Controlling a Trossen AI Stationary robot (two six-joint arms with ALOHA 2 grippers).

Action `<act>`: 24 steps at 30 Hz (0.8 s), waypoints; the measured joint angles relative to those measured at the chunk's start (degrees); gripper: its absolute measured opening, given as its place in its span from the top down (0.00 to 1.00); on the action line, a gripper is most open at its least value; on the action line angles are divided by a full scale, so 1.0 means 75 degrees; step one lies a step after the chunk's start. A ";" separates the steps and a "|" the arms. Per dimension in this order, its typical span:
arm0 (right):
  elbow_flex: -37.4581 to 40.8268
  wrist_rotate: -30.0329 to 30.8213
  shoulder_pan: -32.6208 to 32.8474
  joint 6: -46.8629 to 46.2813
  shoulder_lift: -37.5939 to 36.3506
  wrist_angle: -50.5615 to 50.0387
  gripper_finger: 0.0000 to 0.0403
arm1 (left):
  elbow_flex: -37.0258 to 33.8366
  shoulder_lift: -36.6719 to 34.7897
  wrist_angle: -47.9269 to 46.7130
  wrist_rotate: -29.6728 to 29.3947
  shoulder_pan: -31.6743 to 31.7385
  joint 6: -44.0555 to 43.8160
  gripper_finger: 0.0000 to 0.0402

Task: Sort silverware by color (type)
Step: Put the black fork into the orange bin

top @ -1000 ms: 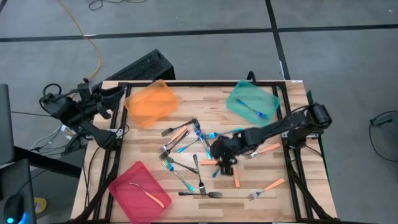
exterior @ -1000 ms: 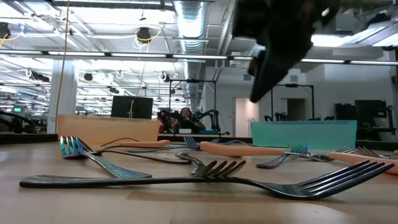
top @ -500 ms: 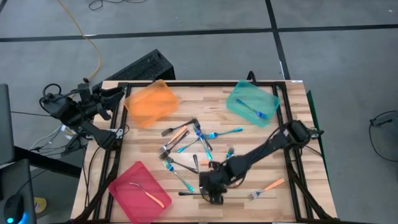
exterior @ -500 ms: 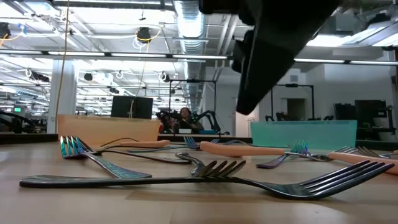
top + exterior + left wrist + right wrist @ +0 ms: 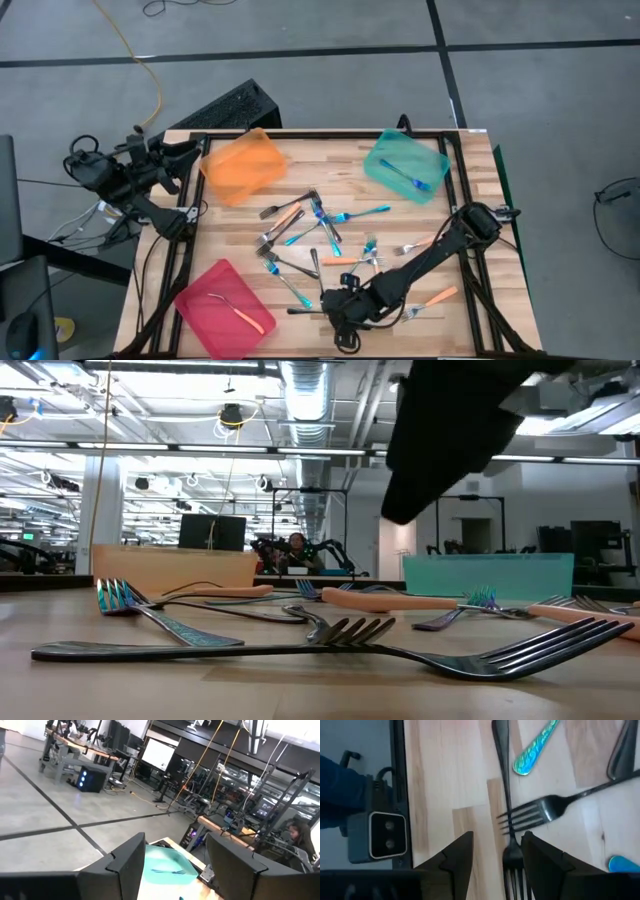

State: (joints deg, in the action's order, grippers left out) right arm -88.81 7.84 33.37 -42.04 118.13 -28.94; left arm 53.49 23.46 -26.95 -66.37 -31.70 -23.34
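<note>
Forks with orange, blue and dark handles lie scattered flat on the wooden table [image 5: 230, 235], most in a pile [image 5: 310, 240] at its middle. My right gripper [image 5: 343, 312] hangs open near the near edge, above two crossed dark forks [image 5: 305, 312]. In the right wrist view its fingers [image 5: 497, 836] stand on either side of one dark fork's neck [image 5: 511, 851] without touching it. In the low view the right gripper [image 5: 450, 450] is well above the forks [image 5: 300, 650]. My left gripper [image 5: 175, 865] waits open off the table's far left corner.
An orange tray [image 5: 243, 165] sits at the far left. A teal tray [image 5: 405, 165] at the far right holds a blue fork. A pink tray [image 5: 222, 310] at the near left holds an orange fork. An orange fork [image 5: 440, 297] lies by my right arm.
My right gripper has moved from the pile at the table's middle toward the near edge and somewhat left, ending over the two dark forks. The forks in the low view have stayed where they were.
</note>
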 joint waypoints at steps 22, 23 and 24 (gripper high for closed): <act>-0.0079 0.0367 -0.0004 0.0180 0.0658 0.0077 0.54 | 0.0000 0.0003 -0.0252 -0.0005 0.0000 -0.0103 0.51; -0.0079 0.0367 -0.0006 0.0183 0.0658 0.0086 0.54 | 0.0000 0.0003 -0.0252 -0.0005 -0.0001 -0.0131 0.51; -0.0079 0.0367 -0.0009 0.0184 0.0658 0.0094 0.54 | 0.0000 0.0001 -0.0252 -0.0005 -0.0003 -0.0156 0.51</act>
State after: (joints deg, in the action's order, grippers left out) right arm -89.41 10.59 33.30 -40.65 123.07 -28.23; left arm 53.49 23.47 -28.84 -66.41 -31.73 -24.50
